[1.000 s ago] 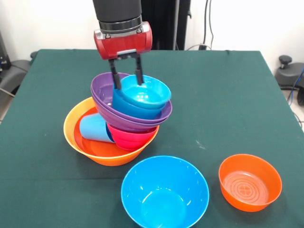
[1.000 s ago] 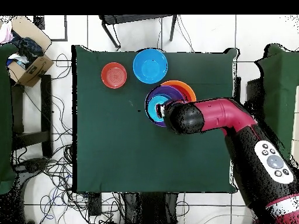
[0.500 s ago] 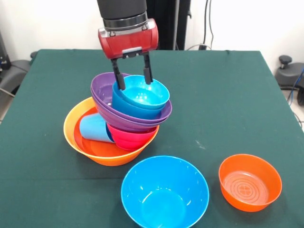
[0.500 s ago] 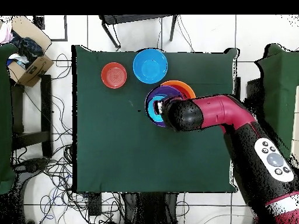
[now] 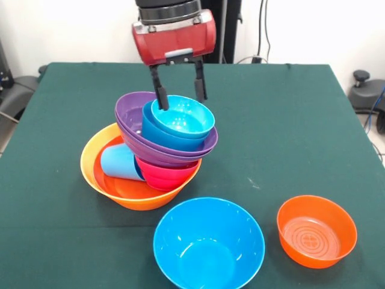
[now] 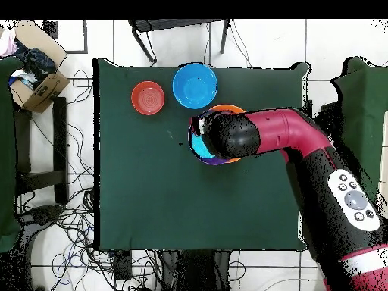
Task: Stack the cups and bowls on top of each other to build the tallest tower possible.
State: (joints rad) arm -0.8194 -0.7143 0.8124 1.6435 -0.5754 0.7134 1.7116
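Front view alone shows the tower [image 5: 157, 150]; overhead, the arm [image 6: 261, 140] apparently hides most of it. Gripper [image 5: 179, 93] released, fingers apart, above the top cyan bowl's [image 5: 183, 117] near side.

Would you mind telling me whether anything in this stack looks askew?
Yes: the tower leans. The light blue cup lies on its side in the orange base bowl, propping the purple bowls tilted.

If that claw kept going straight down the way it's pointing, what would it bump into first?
Most likely the cyan bowl on top of the tower: the open gripper hangs above its near side, fingers pointing down. Exact depth is hard to judge.
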